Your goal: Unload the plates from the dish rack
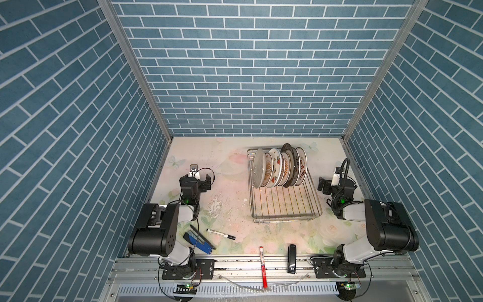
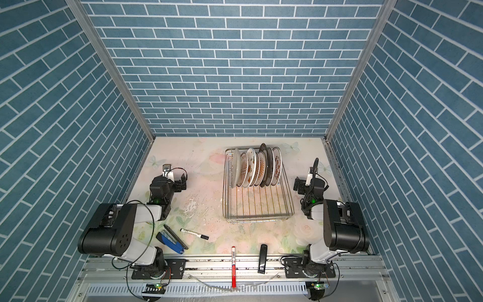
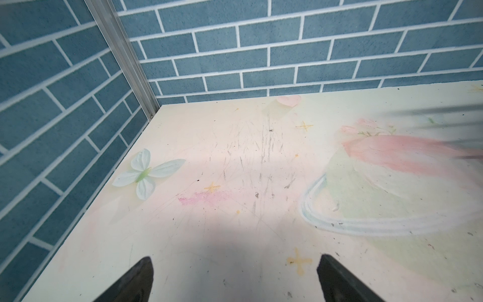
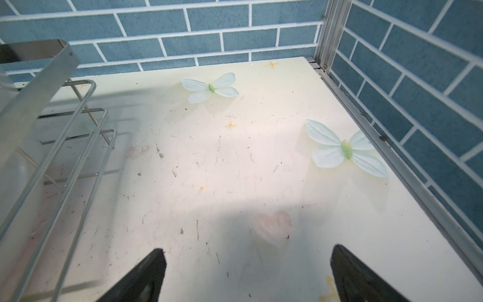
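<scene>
the plates (image 1: 279, 167) stand on edge in a tight row, at least six of them, across the far half of the dish rack (image 1: 287, 217). all lean slightly towards the left arm's side. a plain grey plate (image 1: 258, 168) closes the row on that side and a white plate with red print (image 1: 302, 167) closes it on the other. the near half of the rack holds nothing but bare wire. the rack sits right of centre on the flower-printed table (image 1: 227, 162), nearer the right arm, and no plate lies on the table. unloading therefore appears not yet begun: the step in hand is the first approach.

the right gripper (image 4: 248, 251) hangs just beside the rack's wall, jaws spread wide and holding nothing. the left gripper (image 3: 235, 264) hangs well apart from the rack over bare table, likewise spread and empty.

the next move likely calls for one gripper to rise over the rack wall, pinch the top rim of an end plate, lift it clear of the prongs and lay it on free table.

a black marker (image 1: 220, 234), a blue stapler (image 1: 198, 241) and a red pen (image 1: 263, 266) lie near the front edge.
</scene>
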Available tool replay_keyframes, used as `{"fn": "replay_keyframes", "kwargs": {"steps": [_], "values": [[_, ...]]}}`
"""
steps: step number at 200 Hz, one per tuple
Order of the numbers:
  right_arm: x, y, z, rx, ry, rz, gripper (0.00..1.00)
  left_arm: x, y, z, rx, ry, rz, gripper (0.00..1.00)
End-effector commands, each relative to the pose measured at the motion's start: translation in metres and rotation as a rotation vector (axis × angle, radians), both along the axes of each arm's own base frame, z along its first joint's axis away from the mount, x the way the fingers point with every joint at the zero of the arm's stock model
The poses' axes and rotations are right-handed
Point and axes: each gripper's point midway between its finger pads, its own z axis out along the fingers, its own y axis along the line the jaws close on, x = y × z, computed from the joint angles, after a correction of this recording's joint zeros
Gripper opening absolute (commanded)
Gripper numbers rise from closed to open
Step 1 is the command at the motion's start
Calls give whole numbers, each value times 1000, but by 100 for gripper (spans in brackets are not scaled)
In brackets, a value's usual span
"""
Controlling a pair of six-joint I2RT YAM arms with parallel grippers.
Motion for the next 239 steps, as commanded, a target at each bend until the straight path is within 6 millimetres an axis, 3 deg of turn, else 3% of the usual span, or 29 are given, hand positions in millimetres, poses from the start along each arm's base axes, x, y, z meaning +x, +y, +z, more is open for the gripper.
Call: {"fn": "replay_keyframes", "kwargs": {"steps": [1, 78, 131, 155, 166, 185, 213, 239], "values": [[6, 1, 9, -18, -28, 16, 99, -2, 1, -6, 3, 19, 0, 100], [5, 2, 11, -11, -36, 18, 99, -2, 2, -5, 2, 14, 7, 100], [-3, 2, 36, -14, -68, 21, 99, -12, 8, 29, 1, -13, 43, 100], [-11, -3, 69, -5, -89, -18, 99, -18, 4, 47, -14, -37, 24, 100], [-18, -5, 87, 16, -106, -42, 99, -20, -3, 58, -54, -49, -8, 100], [-34, -28, 104, 213, -151, -262, 99, -27, -21, 83, -151, -130, -87, 100], [-50, -6, 122, 407, -104, -204, 99, -39, -14, 112, -538, -293, 26, 100], [-68, 12, 136, 549, 0, -183, 99, -51, -37, 141, -773, -362, -103, 100]]}}
